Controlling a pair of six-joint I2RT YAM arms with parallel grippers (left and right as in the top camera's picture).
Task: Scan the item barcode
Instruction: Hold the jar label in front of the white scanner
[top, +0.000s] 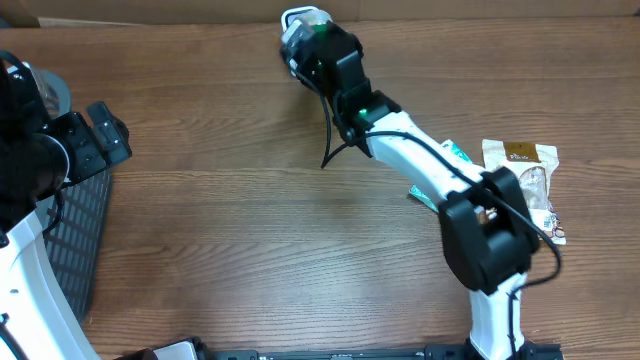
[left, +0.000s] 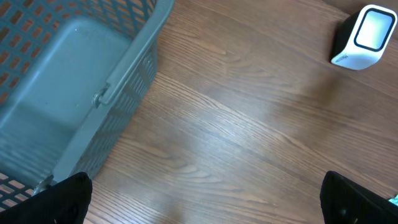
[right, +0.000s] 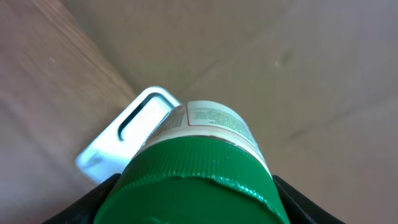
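right gripper (right: 196, 208) pinches the green-capped bottle (right: 211, 118) close to the scanner (right: 118, 149) at the far edge of the desk (top: 240, 250); the scan seems underway, not confirmed. left gripper (left: 208, 208) hangs spread, empty.

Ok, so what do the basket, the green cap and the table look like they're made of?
The basket looks like moulded plastic, matt grey-blue, with slotted walls. The cap: glossy green plastic, ridged edge. The table: wood or wood-look laminate, grain showing, slight sheen.
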